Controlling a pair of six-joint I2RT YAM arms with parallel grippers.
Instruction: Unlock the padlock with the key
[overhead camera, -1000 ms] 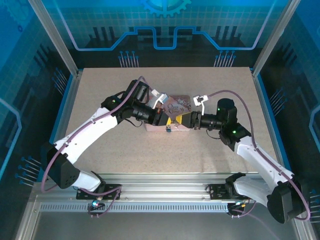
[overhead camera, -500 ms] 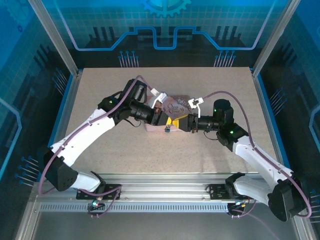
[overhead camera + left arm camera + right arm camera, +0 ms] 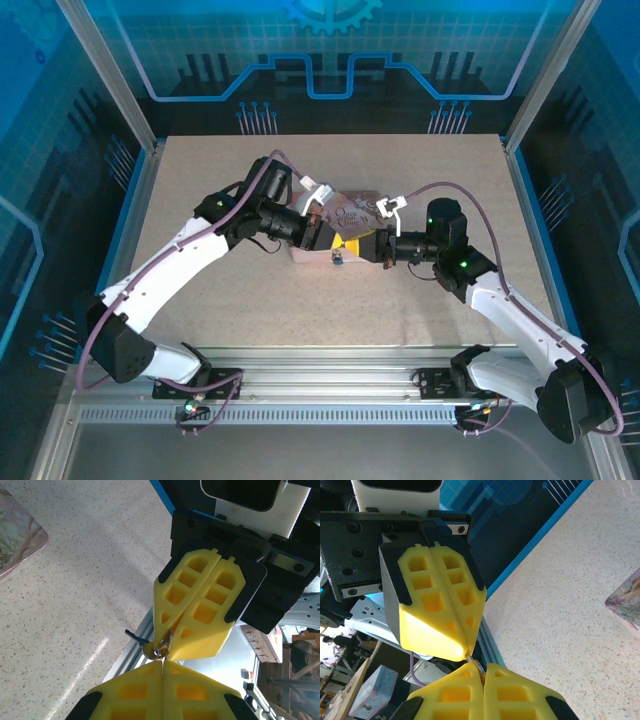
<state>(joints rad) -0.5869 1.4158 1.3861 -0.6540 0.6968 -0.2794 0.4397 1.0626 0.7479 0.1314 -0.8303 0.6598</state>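
**Left gripper [image 3: 162, 667] clamped shut, nose to nose with right gripper [image 3: 481, 669]**

Left arm [image 3: 190, 250] comes in high from the left, elbow bent, fingers flat together. At the meeting tips are a key ring [image 3: 163, 645], a dark key [image 3: 134, 635] sticking out, and a brass sliver of the padlock [image 3: 148, 652]; the rest is hidden. From above, this sits over the pink tin [image 3: 352, 212]. Right gripper is mirrored, jaws closed too. Can't tell which one pinches the ring.

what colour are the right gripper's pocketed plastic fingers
The right gripper has bright yellow fingers with square pockets; clearest in the left wrist view.
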